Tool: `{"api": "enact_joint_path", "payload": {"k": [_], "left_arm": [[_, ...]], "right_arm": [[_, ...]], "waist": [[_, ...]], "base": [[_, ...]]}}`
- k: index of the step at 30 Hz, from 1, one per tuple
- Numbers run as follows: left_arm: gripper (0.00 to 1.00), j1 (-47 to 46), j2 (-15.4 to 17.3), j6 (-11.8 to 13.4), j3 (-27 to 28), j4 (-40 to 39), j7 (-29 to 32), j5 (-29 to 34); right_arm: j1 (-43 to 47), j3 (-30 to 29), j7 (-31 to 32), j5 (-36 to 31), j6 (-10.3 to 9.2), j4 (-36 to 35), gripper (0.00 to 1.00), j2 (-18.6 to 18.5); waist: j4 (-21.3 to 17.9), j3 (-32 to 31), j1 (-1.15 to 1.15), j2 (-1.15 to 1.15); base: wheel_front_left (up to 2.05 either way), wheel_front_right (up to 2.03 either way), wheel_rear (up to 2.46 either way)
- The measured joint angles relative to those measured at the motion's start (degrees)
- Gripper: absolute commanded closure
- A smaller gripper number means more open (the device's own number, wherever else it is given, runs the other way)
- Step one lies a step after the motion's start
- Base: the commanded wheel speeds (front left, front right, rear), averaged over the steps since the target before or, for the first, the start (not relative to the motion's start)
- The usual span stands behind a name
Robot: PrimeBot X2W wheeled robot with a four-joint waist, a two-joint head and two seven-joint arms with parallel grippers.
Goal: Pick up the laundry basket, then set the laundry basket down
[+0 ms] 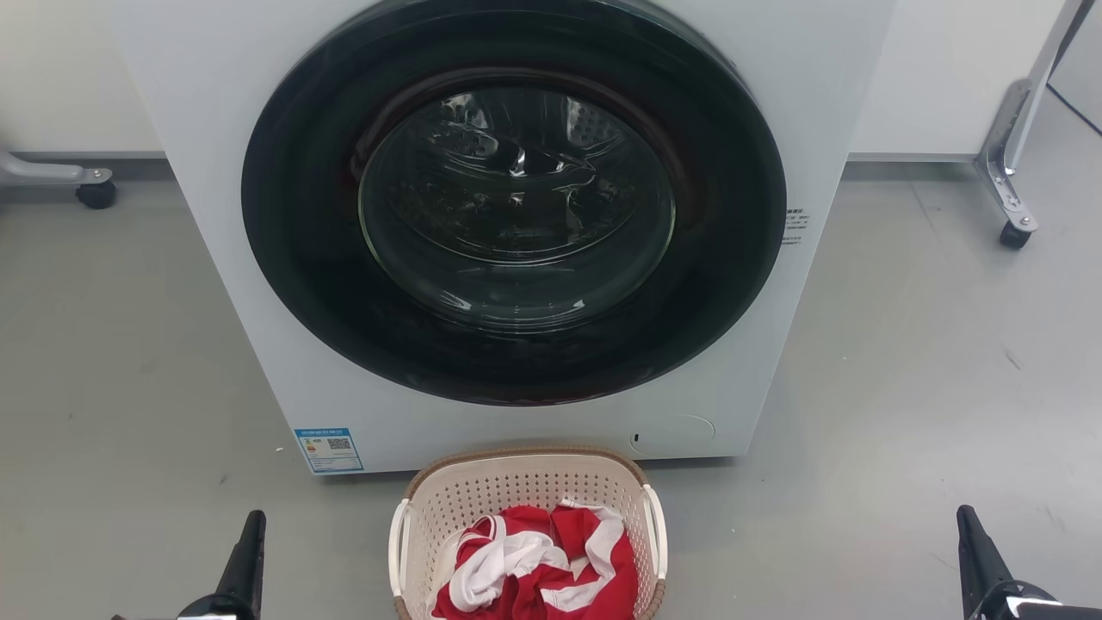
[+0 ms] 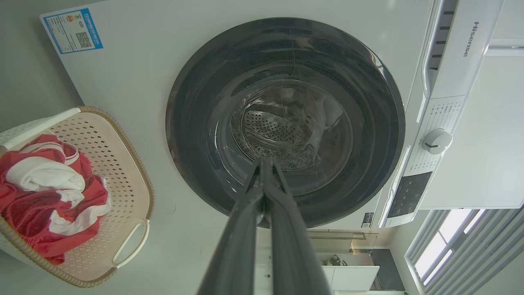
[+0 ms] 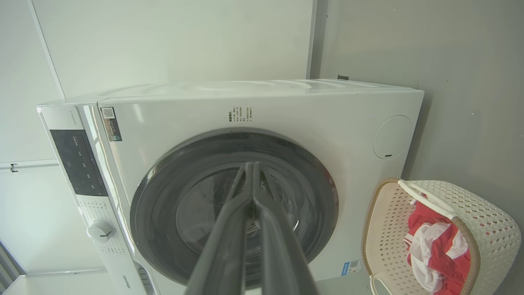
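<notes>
The laundry basket (image 1: 482, 499) is cream-white and perforated, with a brown rim and white side handles. It stands on the grey floor just in front of the washing machine, holding red and white clothes (image 1: 538, 564). My left gripper (image 1: 250, 538) is low at the left, well apart from the basket (image 2: 123, 172). My right gripper (image 1: 971, 538) is low at the far right, also apart from the basket (image 3: 483, 217). In each wrist view the two dark fingers meet at their tips, left gripper (image 2: 264, 164) and right gripper (image 3: 250, 168), with nothing between them.
A white front-loading washing machine (image 1: 284, 362) with a dark round door (image 1: 516, 198) stands behind the basket. A wheeled metal leg (image 1: 1007, 172) is at the back right and a castor (image 1: 95, 194) at the back left. Grey floor lies on both sides.
</notes>
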Motion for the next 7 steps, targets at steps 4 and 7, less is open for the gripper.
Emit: {"api": "enact_joint_path", "payload": {"k": [4,7], "left_arm": [[1.00,0.00,0.00,0.00,0.00,0.00,0.00,0.00],[1.00,0.00,0.00,0.00,0.00,0.00,0.00,0.00]], "right_arm": [[0.00,0.00,0.00,0.00,0.00,0.00,1.00,0.00],[0.00,0.00,0.00,0.00,0.00,0.00,1.00,0.00]], "waist": [[0.00,0.00,0.00,0.00],[0.00,0.00,0.00,0.00]], "base": [[0.00,0.00,0.00],[0.00,0.00,0.00]]}}
